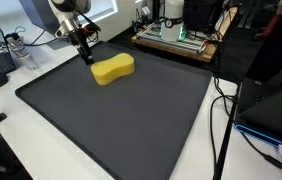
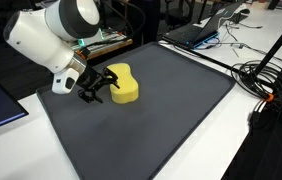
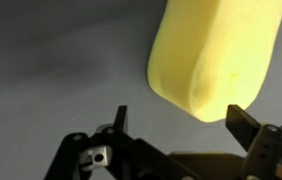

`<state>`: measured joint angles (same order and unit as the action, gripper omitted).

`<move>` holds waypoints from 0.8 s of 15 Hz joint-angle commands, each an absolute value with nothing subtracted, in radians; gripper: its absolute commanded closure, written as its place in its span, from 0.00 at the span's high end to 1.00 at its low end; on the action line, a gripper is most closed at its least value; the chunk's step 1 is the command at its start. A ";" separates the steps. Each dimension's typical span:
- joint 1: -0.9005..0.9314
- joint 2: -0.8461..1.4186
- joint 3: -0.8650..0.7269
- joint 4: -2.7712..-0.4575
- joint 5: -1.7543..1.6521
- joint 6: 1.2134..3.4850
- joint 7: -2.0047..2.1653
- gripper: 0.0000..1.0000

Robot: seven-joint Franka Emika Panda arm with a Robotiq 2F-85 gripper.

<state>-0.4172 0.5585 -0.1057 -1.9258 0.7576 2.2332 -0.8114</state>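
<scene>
Your white bench (image 1: 26, 140) carries a large dark grey mat (image 1: 131, 120), and that mat takes up most of the surface in both exterior views. The arm (image 2: 56, 30) reaches in over the mat's far corner. It is bent down at the wrist, so the hand (image 2: 101, 88) points low and slantwise toward the mat.

The only thing lying on the mat is a yellow sponge (image 1: 113, 69). It is a rounded, waisted block that lies flat near that same corner, with the rest of the mat spreading away from it.

Your hand stands wide open with nothing in its grip. In the wrist view the two dark fingers (image 3: 121, 118) are spread apart. The sponge's near end (image 3: 216, 55) sits just ahead of them, closer to one finger than the other. You cannot tell from these views whether a fingertip touches the sponge.
</scene>
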 commanded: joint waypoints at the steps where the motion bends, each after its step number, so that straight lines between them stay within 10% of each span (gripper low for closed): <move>1: -0.363 0.416 -0.144 -2.058 0.681 2.310 -0.709 1.00; 12: -0.155 0.073 -0.123 -2.314 0.314 2.481 -0.122 1.00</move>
